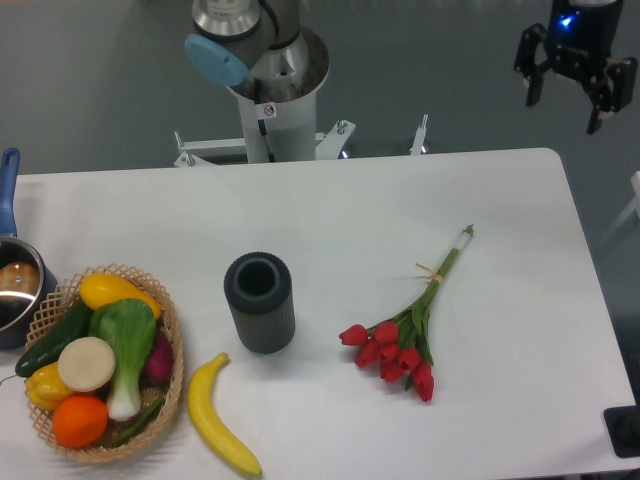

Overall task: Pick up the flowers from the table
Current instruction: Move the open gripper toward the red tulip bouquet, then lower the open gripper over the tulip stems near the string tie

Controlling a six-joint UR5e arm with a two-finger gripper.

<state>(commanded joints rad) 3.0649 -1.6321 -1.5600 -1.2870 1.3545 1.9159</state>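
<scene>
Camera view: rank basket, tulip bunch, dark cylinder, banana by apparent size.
1. basket
2. flowers
3. dark cylinder and banana: look alike in extent; the cylinder stands upright, so I won't rank them.

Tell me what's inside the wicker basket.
The basket holds vegetables and fruit: bok choy, an orange, a cucumber. Anything beneath them is covered.

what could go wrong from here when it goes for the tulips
The flowers lie flat on the table, so the open gripper, now up beyond the far right corner, may scrape the tabletop closing on the thin stems. A pinch at the red heads could crush them. Grabbed near the stem tips, the heavier bloom end might droop or slip out.
</scene>
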